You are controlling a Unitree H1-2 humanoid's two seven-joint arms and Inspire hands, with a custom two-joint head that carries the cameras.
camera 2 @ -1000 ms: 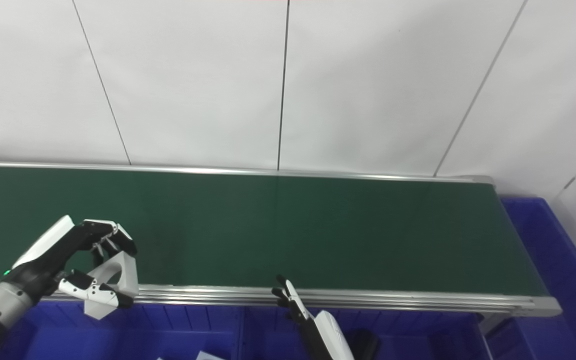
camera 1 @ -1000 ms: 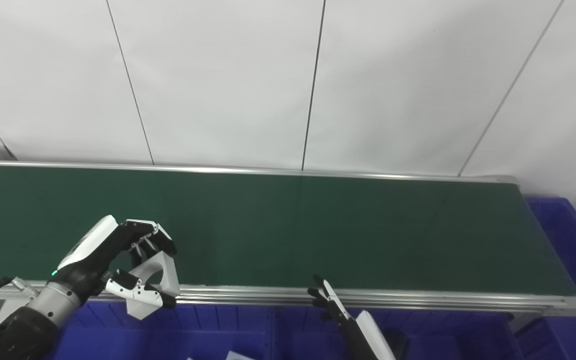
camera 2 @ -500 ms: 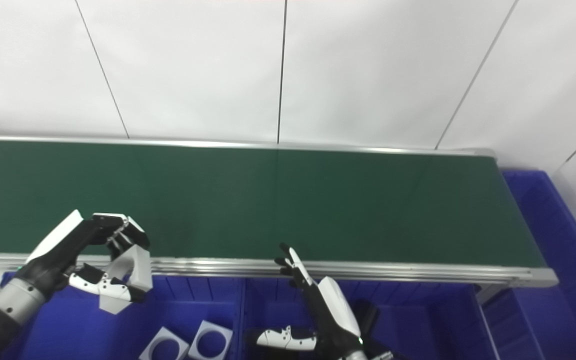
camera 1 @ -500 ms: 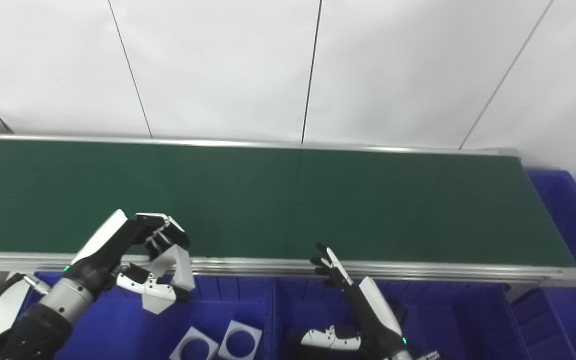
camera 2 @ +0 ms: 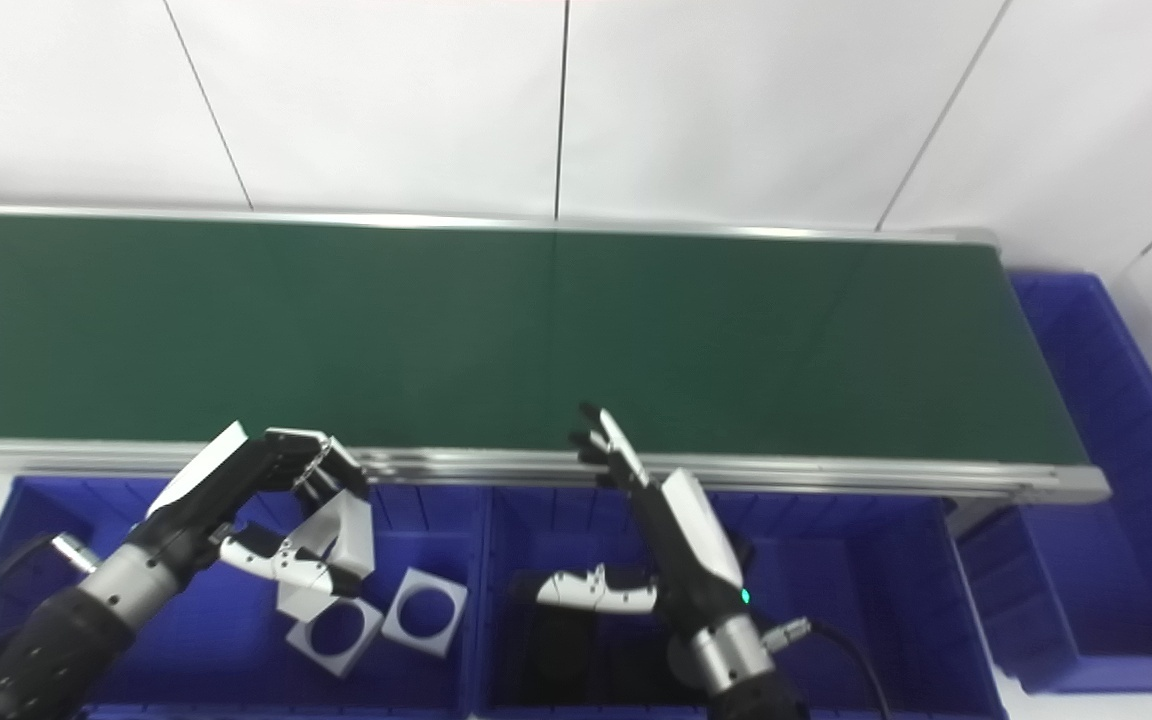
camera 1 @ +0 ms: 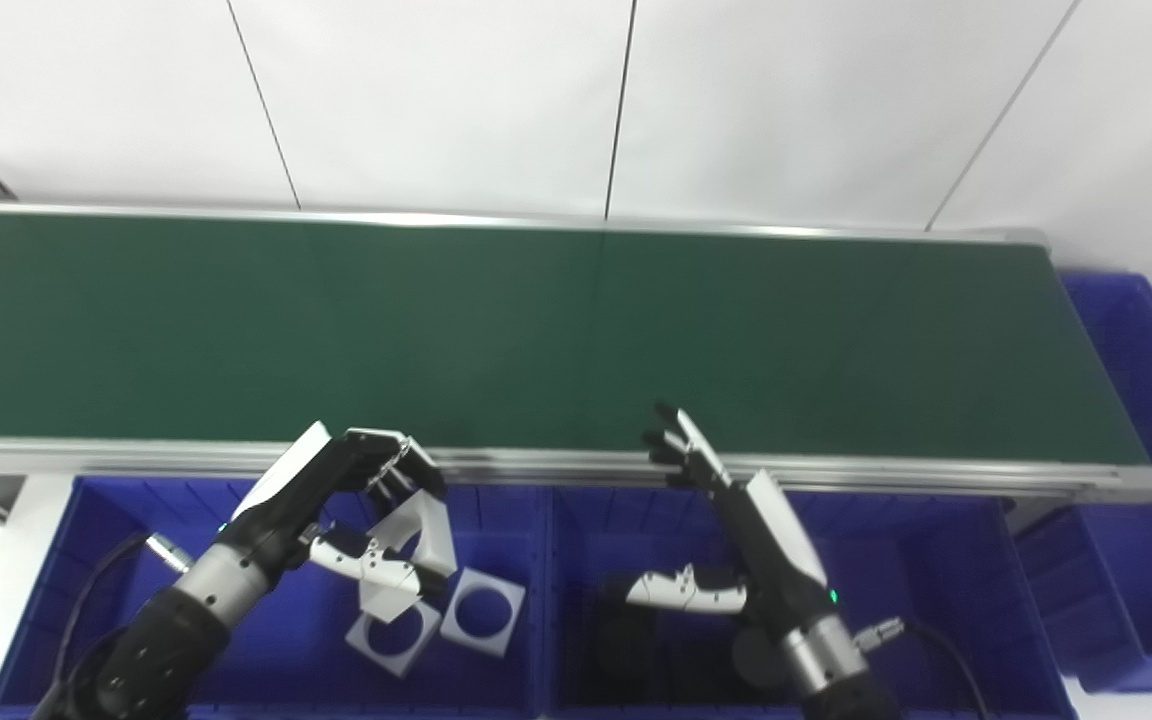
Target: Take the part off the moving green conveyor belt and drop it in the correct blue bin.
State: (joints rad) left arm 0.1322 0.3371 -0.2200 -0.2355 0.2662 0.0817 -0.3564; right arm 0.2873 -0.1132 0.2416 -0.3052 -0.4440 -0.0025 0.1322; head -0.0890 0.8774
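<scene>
Your left hand (camera 1: 356,510) is clamped on the white part (camera 1: 406,555), over the left bin (camera 1: 66,560). Right hand (camera 1: 736,530) hangs over the bin just right of it, fingers spread.

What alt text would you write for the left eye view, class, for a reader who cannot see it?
The left hand holds a white square part with a round hole above the left blue bin, where two similar parts lie. The right hand is open beside the bare green conveyor belt.
</scene>
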